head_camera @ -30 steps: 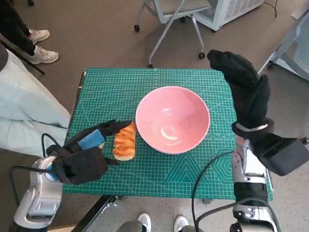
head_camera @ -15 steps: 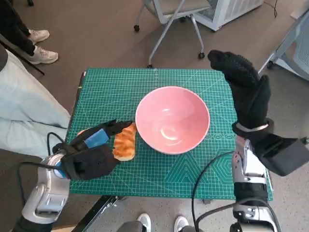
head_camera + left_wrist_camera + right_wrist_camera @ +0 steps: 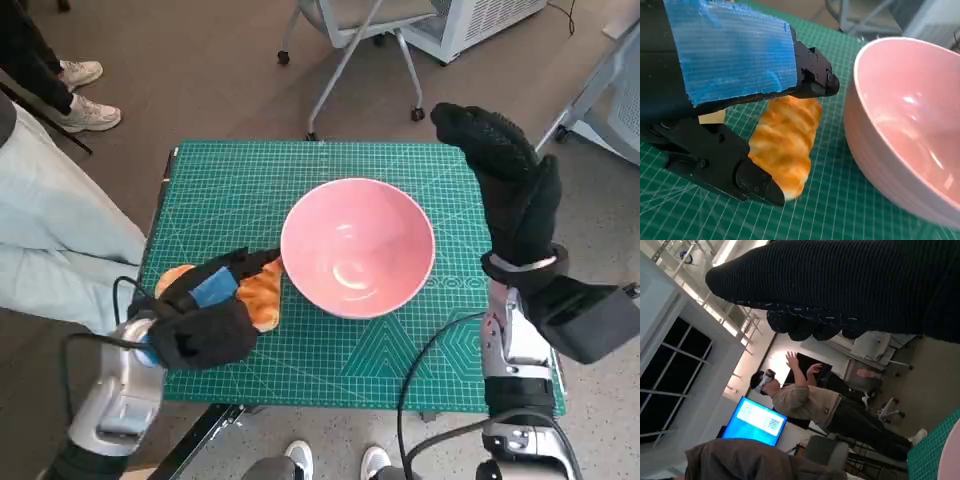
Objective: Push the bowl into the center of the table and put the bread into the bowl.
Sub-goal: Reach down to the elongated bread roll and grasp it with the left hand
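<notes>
The pink bowl (image 3: 357, 247) stands empty near the middle of the green cutting mat (image 3: 250, 175); its wall fills one side of the left wrist view (image 3: 900, 135). The golden bread (image 3: 264, 288) lies on the mat just left of the bowl. My left hand (image 3: 205, 310) reaches over the bread's far end. In the left wrist view the bread (image 3: 785, 140) lies between the upper fingers (image 3: 812, 82) and the lower thumb (image 3: 725, 167), still flat on the mat. My right hand (image 3: 505, 175) is raised above the mat's right edge, fingers stretched out, holding nothing.
A tan rounded thing (image 3: 174, 277) peeks out left of my left hand. A person's pale legs (image 3: 50, 240) are close to the table's left side, shoes (image 3: 88, 115) beyond. A wheeled chair (image 3: 350, 40) stands behind the table. A person (image 3: 805, 400) stands in the right wrist view.
My left hand has slid forward and right along the mat until its fingers straddle the bread. The bread, the bowl and my right hand have stayed put.
</notes>
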{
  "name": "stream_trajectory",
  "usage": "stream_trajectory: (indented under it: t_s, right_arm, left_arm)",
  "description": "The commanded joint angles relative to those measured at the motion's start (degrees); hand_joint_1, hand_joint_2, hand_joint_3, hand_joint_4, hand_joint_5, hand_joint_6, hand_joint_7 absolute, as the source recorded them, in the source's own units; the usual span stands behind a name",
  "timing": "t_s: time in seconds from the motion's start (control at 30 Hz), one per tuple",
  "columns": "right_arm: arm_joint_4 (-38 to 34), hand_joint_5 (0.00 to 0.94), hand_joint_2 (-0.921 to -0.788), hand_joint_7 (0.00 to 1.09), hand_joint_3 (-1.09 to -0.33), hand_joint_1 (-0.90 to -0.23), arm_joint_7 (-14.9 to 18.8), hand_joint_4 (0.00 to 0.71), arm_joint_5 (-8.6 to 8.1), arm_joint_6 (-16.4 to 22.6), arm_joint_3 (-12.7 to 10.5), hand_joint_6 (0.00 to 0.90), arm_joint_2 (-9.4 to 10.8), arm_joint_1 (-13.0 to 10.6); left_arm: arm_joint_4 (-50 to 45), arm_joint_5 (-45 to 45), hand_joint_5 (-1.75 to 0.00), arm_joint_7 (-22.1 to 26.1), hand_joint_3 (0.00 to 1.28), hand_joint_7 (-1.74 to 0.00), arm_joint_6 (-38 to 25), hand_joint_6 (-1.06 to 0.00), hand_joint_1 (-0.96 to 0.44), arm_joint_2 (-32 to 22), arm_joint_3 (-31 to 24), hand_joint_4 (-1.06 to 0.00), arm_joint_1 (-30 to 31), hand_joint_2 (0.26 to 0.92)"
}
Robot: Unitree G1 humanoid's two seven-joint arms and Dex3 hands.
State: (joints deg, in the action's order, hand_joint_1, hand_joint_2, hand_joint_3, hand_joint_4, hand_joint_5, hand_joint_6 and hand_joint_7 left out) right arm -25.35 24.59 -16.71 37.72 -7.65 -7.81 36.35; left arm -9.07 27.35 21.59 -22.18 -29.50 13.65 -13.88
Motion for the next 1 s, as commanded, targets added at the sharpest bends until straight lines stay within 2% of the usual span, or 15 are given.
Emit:
stream_trajectory:
  t_s: [0.03,0.07,0.2,0.3,0.37,0.4,0.43,0.47,0.5,0.53,0.6,0.77,1.0]
  right_arm:
    - [-0.79,0.002,-0.921,0.6,-0.767,-0.615,0.54,0.179,-0.41,-0.67,-0.32,0.001,-0.13,-0.66]
    - [-0.83,0.002,-0.921,0.6,-0.767,-0.614,0.53,0.179,-0.42,-0.69,-0.35,0.001,-0.13,-0.65]
    - [-0.93,0.002,-0.921,0.6,-0.767,-0.611,0.47,0.179,-0.38,-0.67,-0.39,0.001,-0.09,-0.6]
    - [-0.95,0.002,-0.921,0.6,-0.768,-0.609,0.47,0.179,-0.38,-0.65,-0.4,0.001,-0.08,-0.59]
    - [-0.98,0.002,-0.921,0.6,-0.768,-0.609,0.41,0.179,-0.34,-0.63,-0.39,0.001,-0.03,-0.57]
    - [-1.01,0.002,-0.921,0.6,-0.768,-0.609,0.36,0.179,-0.32,-0.62,-0.39,0.001,0.0,-0.54]
    - [-1.0,0.002,-0.921,0.6,-0.768,-0.609,0.27,0.179,-0.26,-0.62,-0.38,0.001,0.04,-0.54]
    - [-0.95,0.002,-0.921,0.6,-0.768,-0.611,0.16,0.179,-0.17,-0.6,-0.37,0.0,0.07,-0.57]
    - [-0.91,0.002,-0.921,0.6,-0.769,-0.614,0.09,0.179,-0.12,-0.58,-0.37,0.001,0.08,-0.6]
    - [-0.82,0.002,-0.921,0.6,-0.769,-0.616,0.04,0.179,-0.04,-0.54,-0.34,0.001,0.11,-0.65]
    - [-0.72,0.002,-0.921,0.6,-0.77,-0.618,0.02,0.179,0.02,-0.48,-0.31,0.001,0.13,-0.7]
    - [-0.8,0.002,-0.921,0.6,-0.77,-0.619,0.14,0.179,-0.1,-0.5,-0.36,0.001,0.11,-0.64]
    - [-1.36,0.002,-0.921,0.6,-0.768,-0.62,0.52,0.181,-0.51,-0.5,-0.49,0.002,0.14,-0.42]
  left_arm:
    - [1.4,1.64,-0.05,-1.62,0.01,-0.06,0.47,-0.5,-0.05,1.03,0.91,-0.47,-0.5,0.78]
    - [1.74,1.8,-0.05,-1.94,0.01,-0.06,0.45,-0.52,-0.05,1.29,1.02,-0.49,-0.54,0.783]
    - [2.76,2.14,-0.14,-2.79,0.01,-0.11,0.87,-0.65,0.02,1.91,1.1,-0.75,-0.52,0.816]
    - [2.94,2.21,-0.18,-2.94,0.01,-0.12,1.05,-0.7,0.04,2.0,1.07,-0.83,-0.52,0.826]
    - [3.54,2.23,-0.19,-3.57,0.01,-0.12,1.86,-0.71,0.05,2.09,1.1,-0.85,-0.34,0.829]
    - [3.98,2.24,-0.36,-4.02,0.01,-0.32,2.44,-0.69,0.04,2.16,1.13,-0.85,-0.2,0.847]
    - [4.5,2.21,-0.36,-4.58,0.01,-0.32,3.3,-0.69,0.04,2.14,1.12,-0.85,-0.04,0.847]
    - [5.02,2.14,-0.64,-5.12,0.02,-0.61,4.37,-0.65,0.02,1.99,1.05,-0.83,0.16,0.874]
    - [5.34,2.08,-0.8,-5.45,0.03,-0.77,5.09,-0.65,0.02,1.87,0.99,-0.82,0.26,0.885]
    - [5.8,2.01,-0.91,-5.75,0.03,-0.88,5.95,-0.65,0.01,1.68,0.9,-0.82,0.34,0.892]
    - [6.4,1.92,-0.99,-6.02,0.02,-0.97,7.05,-0.67,0.01,1.38,0.76,-0.82,0.39,0.898]
    - [6.22,1.99,-1.08,-5.88,0.02,-1.02,8.39,-0.7,0.0,0.67,0.26,-0.8,0.69,0.901]
    - [5.37,1.79,-1.12,-5.71,0.02,-1.0,8.46,-0.71,0.0,0.56,-0.55,-0.81,0.94,0.902]
